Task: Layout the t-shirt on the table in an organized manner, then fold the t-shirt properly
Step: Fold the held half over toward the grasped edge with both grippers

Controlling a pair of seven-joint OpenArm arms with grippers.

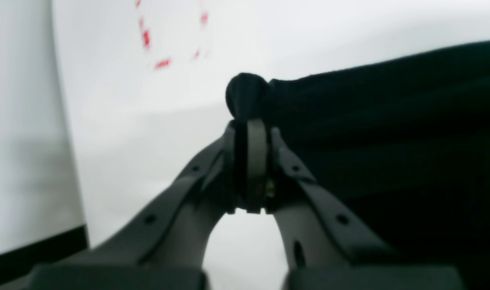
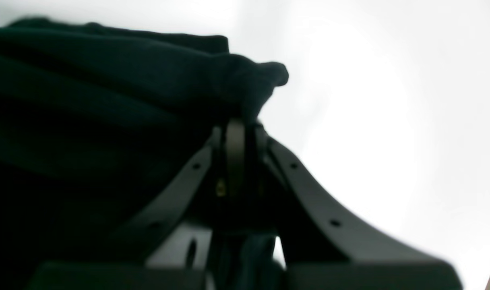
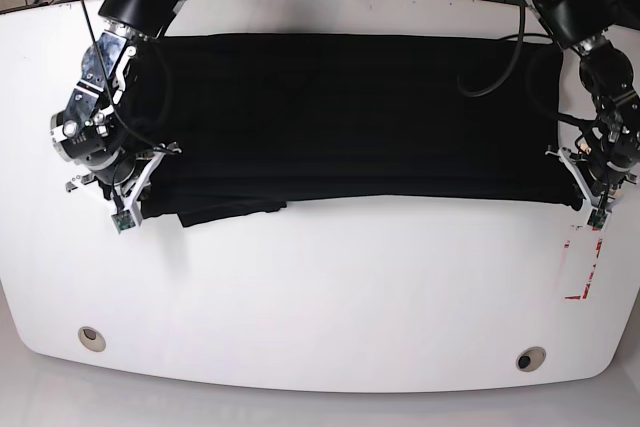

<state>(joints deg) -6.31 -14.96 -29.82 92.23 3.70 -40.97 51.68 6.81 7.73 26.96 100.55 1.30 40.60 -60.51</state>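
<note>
Two-arm fold in progress, three views. The t-shirt (image 3: 350,117) lies across the far half of the bench (image 3: 330,297) as a wide black band, its long axis running side to side between the arms; which end is the collar cannot be told. The left gripper (image 3: 592,202), on the base view's right, has its fingers (image 1: 256,153) pressed together on a bunched corner of cloth, seen in the left wrist view as a small knot of fabric just above the tips. The right gripper (image 3: 125,209) has its fingers (image 2: 234,153) likewise clamped on the opposite near corner. Near the right gripper a loose flap (image 3: 230,213) sags below the otherwise straight near edge.

Risks, as judged: each hold is only a small pinch, so uneven pulling by the arms could slip a corner free; the sagging flap may be trapped in the fold and leave a crooked hem. The red-and-white mark (image 3: 580,267) lies just beside the left gripper.
</note>
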